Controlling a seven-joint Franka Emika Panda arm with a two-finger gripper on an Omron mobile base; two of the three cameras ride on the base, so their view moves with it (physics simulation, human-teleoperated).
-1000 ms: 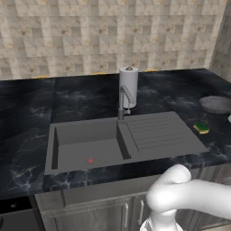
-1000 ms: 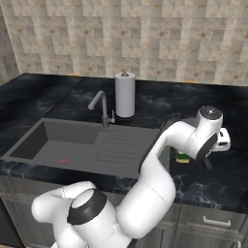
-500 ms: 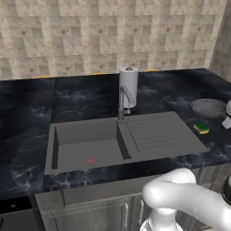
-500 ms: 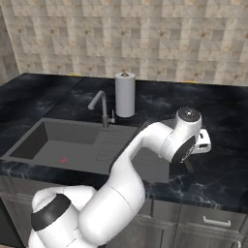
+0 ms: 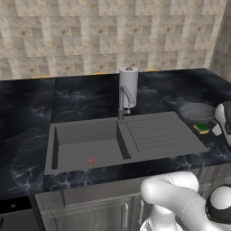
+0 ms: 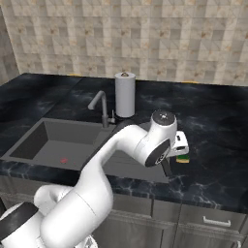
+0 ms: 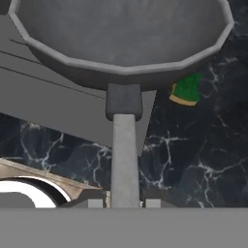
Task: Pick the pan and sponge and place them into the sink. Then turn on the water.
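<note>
No writing shows anywhere except on the robot's arm. The gripper (image 7: 125, 203) pinches the handle of the frying pan (image 5: 196, 111), which sits over the right end of the sink's (image 5: 153, 135) drainboard. The sponge (image 5: 201, 128) lies on the black marble counter (image 5: 27, 117) beside it, below a beige tiled wall (image 5: 90, 36).

You've got a matt grey sink (image 5: 85, 149) with a ribbed drainboard, set in a glossy black marble-look worktop (image 5: 27, 108). Pan (image 7: 126, 34) is dull grey metal, smooth, faceted rim. Sponge (image 7: 186, 89) is soft-looking, green over yellow. Wall tiles (image 5: 90, 31) look like rough beige stone.
</note>
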